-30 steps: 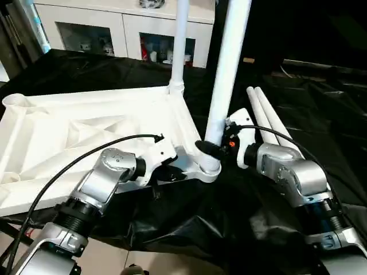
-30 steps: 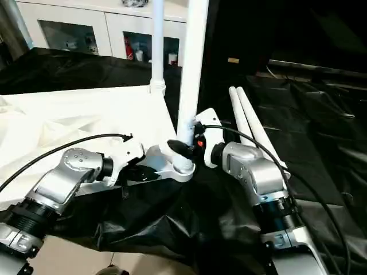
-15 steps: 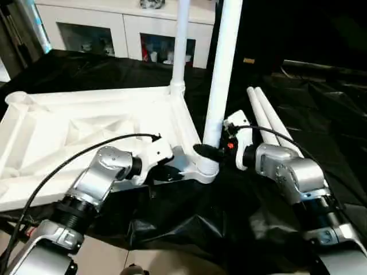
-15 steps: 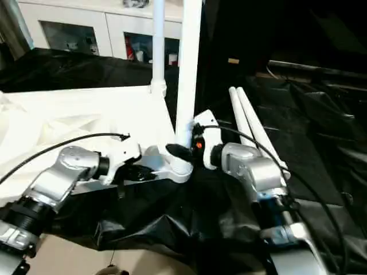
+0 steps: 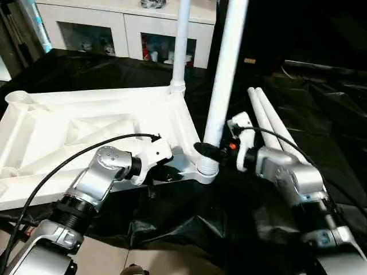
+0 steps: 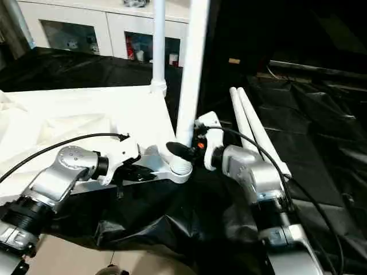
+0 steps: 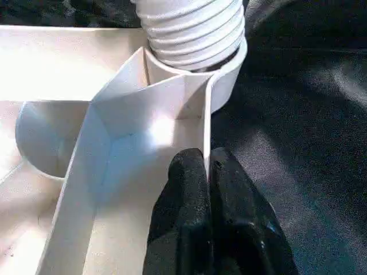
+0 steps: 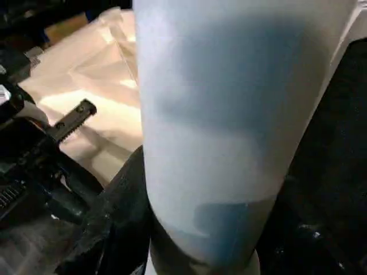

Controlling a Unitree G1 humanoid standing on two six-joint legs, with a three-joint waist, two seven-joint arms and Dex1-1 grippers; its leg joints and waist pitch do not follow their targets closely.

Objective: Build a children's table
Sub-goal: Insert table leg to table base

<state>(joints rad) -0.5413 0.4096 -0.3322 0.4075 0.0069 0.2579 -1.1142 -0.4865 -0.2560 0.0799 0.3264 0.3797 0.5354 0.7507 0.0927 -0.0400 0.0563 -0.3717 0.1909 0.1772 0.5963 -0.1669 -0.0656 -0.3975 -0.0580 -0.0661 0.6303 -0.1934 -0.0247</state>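
On black sheeting: two legs [image 5: 269, 117] loose; two upright [image 5: 225, 69].

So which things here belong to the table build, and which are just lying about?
Job:
- table top, upside down
- near leg in right gripper
- far leg, standing
- two loose legs
- left gripper pinching rim

Lying about:
- black sheet
- glass-door cabinet

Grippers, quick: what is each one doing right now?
Left gripper: shut on the tabletop's rim.
Right gripper: closed around the upright leg just above its corner socket.
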